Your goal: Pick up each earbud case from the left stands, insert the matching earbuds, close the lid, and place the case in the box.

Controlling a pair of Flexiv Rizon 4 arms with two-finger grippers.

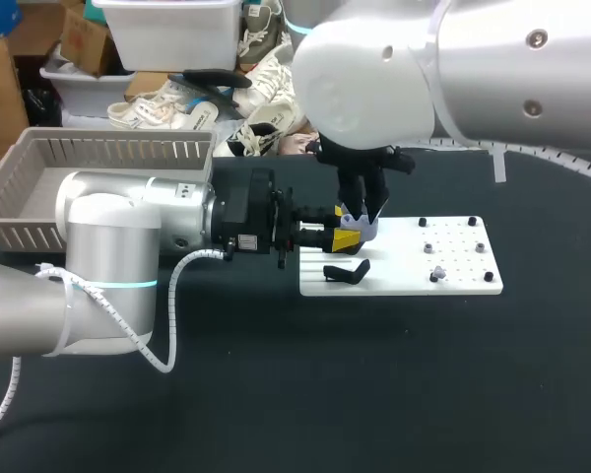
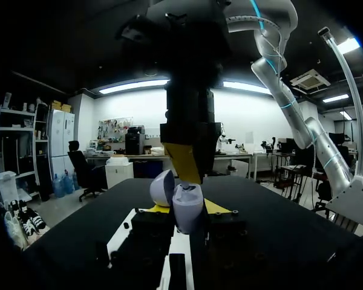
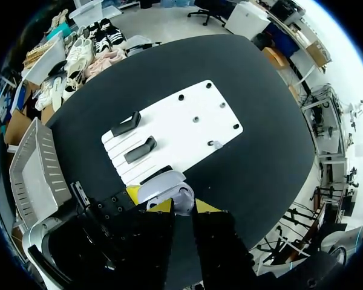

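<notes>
Evidently the left tool (image 1: 340, 227) was clamped on the open earbud case (image 2: 187, 210), which was held just above the left end of the white board (image 1: 453, 281). The right tool (image 3: 183, 206) stood directly over the case; its state could not be determined. A black stand (image 1: 346, 271) sat on the board's left part. A grey box (image 1: 98, 150) lay on the counter (image 1: 374, 374), left of the board.

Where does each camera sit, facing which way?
Head: above and behind, looking down on the table; left arm and right arm show.
Left wrist: low, looking level at the earbud case in the left gripper; right gripper above.
Right wrist: overhead, looking down past the right gripper on case and white board.
All share the case.
</notes>
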